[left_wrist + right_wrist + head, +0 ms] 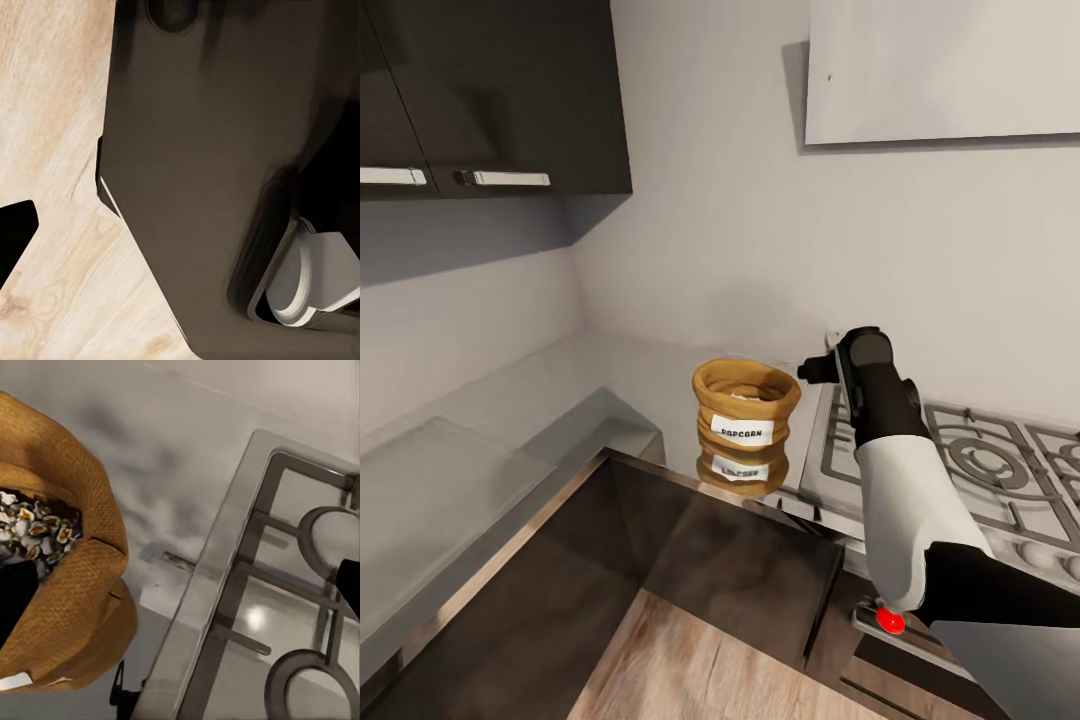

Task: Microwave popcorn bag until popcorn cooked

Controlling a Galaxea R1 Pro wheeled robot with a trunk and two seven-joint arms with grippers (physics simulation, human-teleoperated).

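Note:
The popcorn bag (745, 405), a tan sack with a rolled rim and a white "POPCORN" label, stands upright on the glossy grey countertop (600, 385) just left of the hob. Whitish popcorn (30, 529) fills the popcorn bag (71, 577). My right gripper (812, 369) hangs at the bag's right rim. In the right wrist view the right gripper (180, 596) is open, with one dark fingertip (15, 600) over the bag's mouth and the other over the hob. One fingertip (15, 232) of my left gripper shows low beside the robot's body, above the floor. The microwave is out of view.
A steel gas hob (980, 460) with grey grates adjoins the bag on the right. Dark wall cabinets (490, 90) hang at the upper left. The counter turns a corner to the left (450, 480). Wooden floor (690, 660) lies below, and a red button (890, 621) shows below the hob.

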